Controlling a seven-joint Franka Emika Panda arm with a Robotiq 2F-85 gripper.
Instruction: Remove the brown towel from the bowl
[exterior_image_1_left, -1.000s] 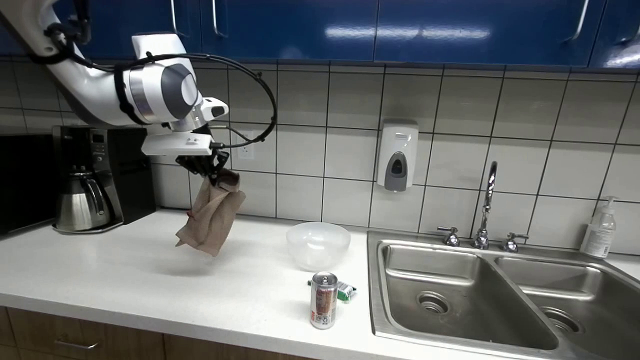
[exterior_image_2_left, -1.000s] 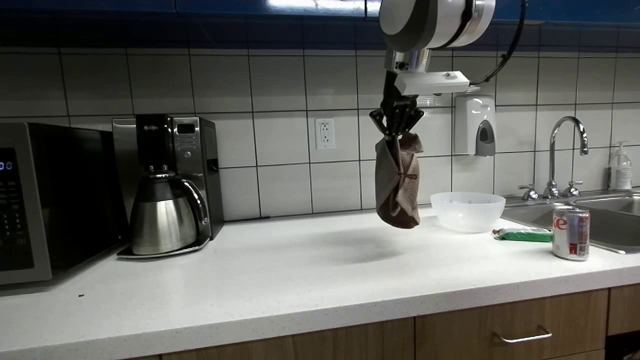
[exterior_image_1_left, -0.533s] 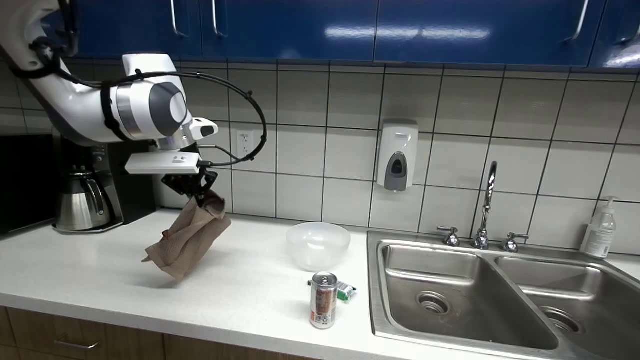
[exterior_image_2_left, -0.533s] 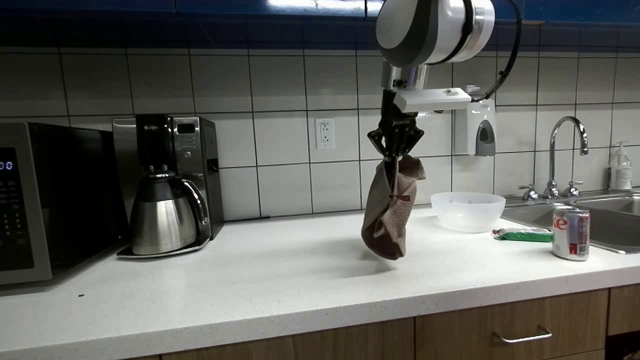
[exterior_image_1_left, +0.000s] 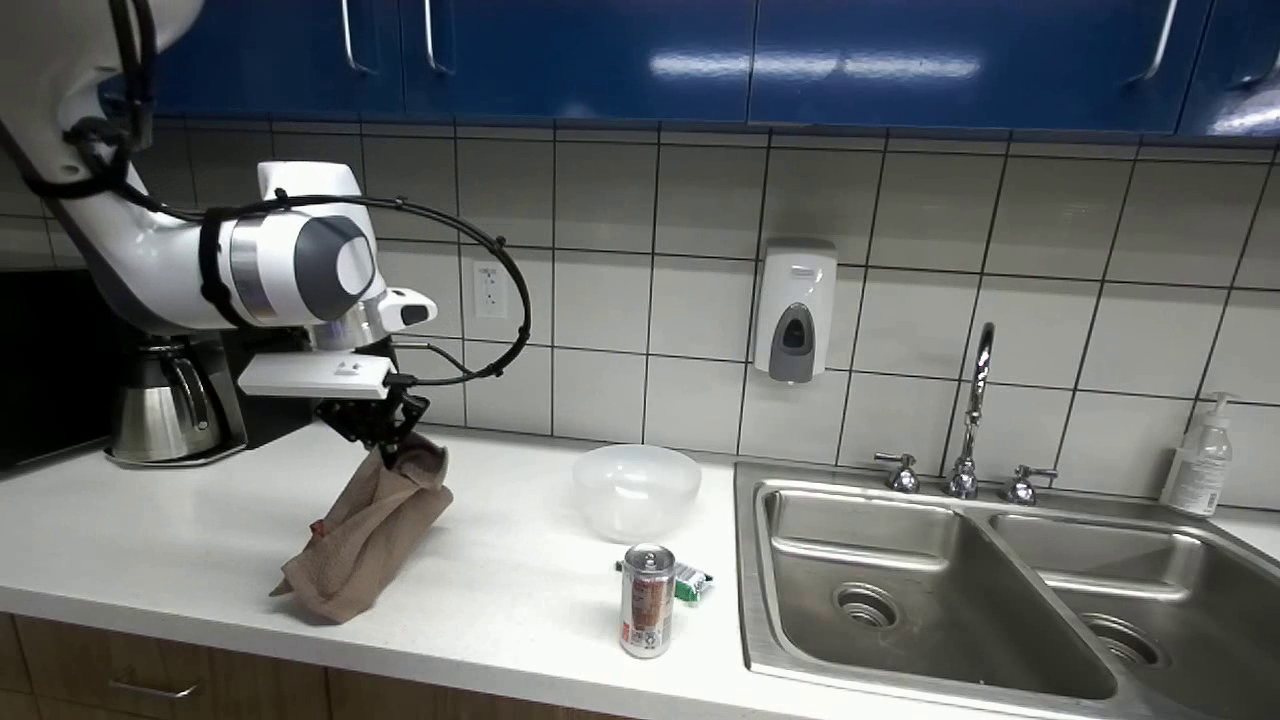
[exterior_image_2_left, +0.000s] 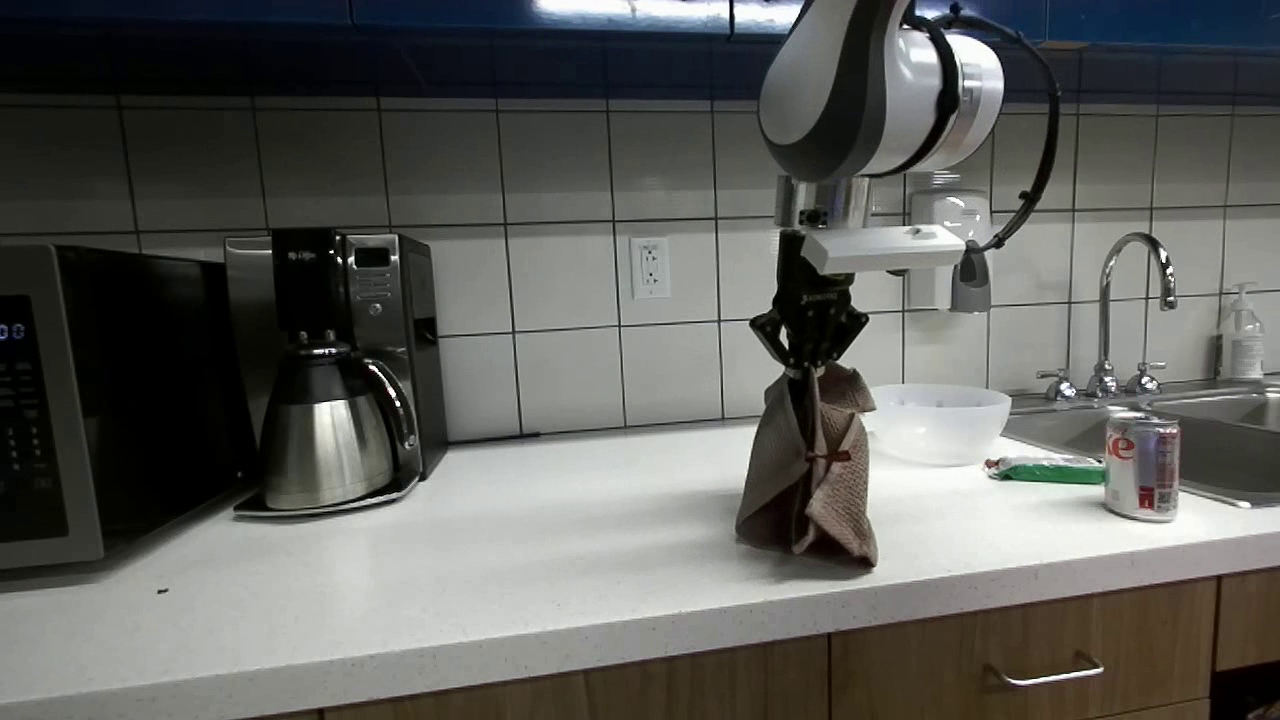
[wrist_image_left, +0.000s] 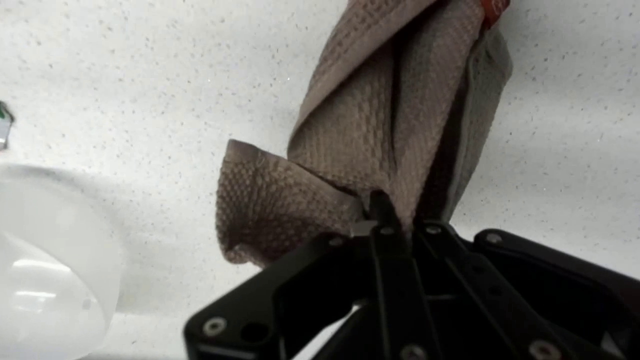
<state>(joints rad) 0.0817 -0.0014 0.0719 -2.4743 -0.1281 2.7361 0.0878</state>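
toward the front of the counter (exterior_image_1_left: 520, 600), the brown towel (exterior_image_1_left: 372, 540) slants down, its bunched top pinched between the jaws and its lower end seemingly resting there, probably so it settles softly when let go. farther back and apart, the translucent bowl (exterior_image_1_left: 637, 492) stands upright without the towel, so removal looks done.

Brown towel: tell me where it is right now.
In both exterior views, the brown towel is pinched in the tool over the counter, left of the translucent bowl. Its lower end touches the counter.
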